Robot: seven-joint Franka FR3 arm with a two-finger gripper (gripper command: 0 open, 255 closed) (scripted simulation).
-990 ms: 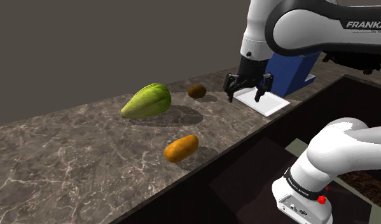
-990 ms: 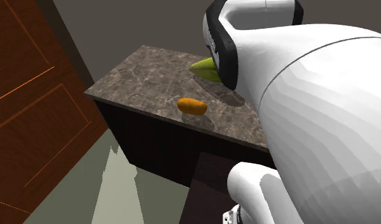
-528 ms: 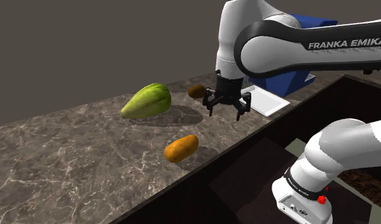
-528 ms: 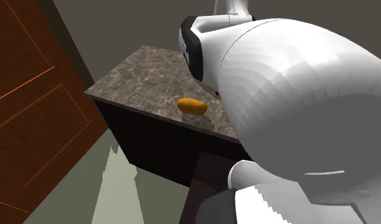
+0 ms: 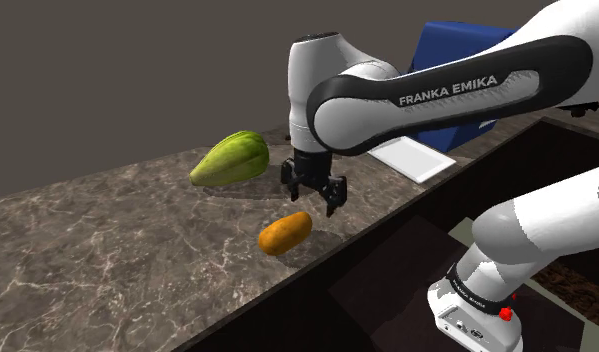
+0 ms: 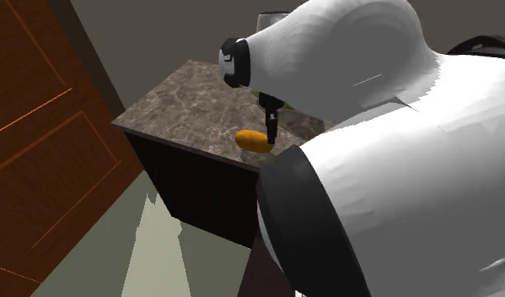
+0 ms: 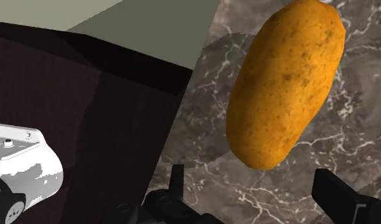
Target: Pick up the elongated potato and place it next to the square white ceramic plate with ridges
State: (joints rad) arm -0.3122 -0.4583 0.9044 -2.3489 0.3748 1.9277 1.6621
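An elongated orange-brown potato lies on the dark marble counter near its front edge. My black gripper hangs open just above and behind it, touching nothing. In the wrist view the potato lies ahead of the gripper, whose two fingers stand wide apart, and it is not between them. The square white plate sits flat further along the counter towards the shoulder view's right. In the second exterior view the gripper hovers beside the potato.
A large green fruit lies behind the potato. A blue box stands behind the plate. The counter's edge drops to dark cabinet fronts close to the potato. A brown wooden door stands at the second exterior view's left.
The arm has swung from above the plate towards the shoulder view's left and come down close to the potato. The fingers stayed open. The potato has not moved.
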